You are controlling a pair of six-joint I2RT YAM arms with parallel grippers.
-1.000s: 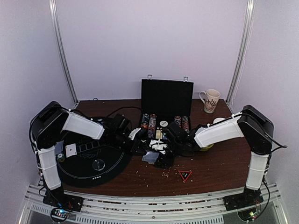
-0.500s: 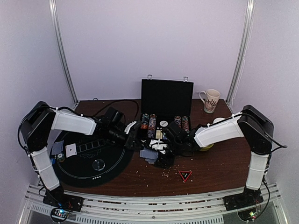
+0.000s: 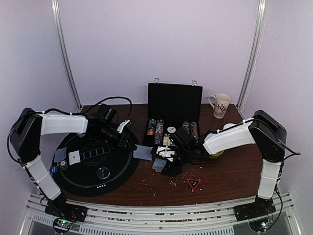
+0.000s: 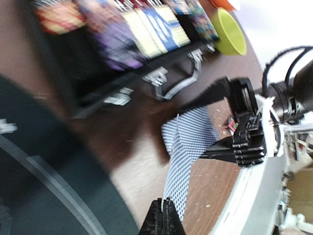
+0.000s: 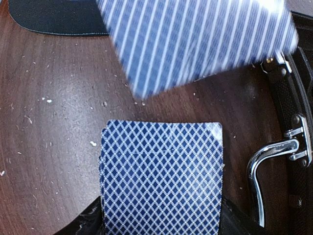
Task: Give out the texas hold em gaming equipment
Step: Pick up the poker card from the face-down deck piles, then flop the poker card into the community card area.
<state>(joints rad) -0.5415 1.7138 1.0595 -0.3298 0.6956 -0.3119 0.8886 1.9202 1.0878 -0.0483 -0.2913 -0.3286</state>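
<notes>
Over brown table [image 3: 230,174], card [image 4: 188,142] in left end effector [image 4: 163,208]

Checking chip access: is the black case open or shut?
Open: the case lid stands upright, with the chips exposed in front of it.

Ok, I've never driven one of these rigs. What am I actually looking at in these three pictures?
You are seeing two robot arms bolted at the table's near edge. The wide picture looks down from above and behind them. The other two come from a camera on each wrist. On the brown table are a round black mat, an open chip case and a mug. The right end effector grips a deck of blue-backed cards. The left end effector pinches a single card close to that deck.
</notes>
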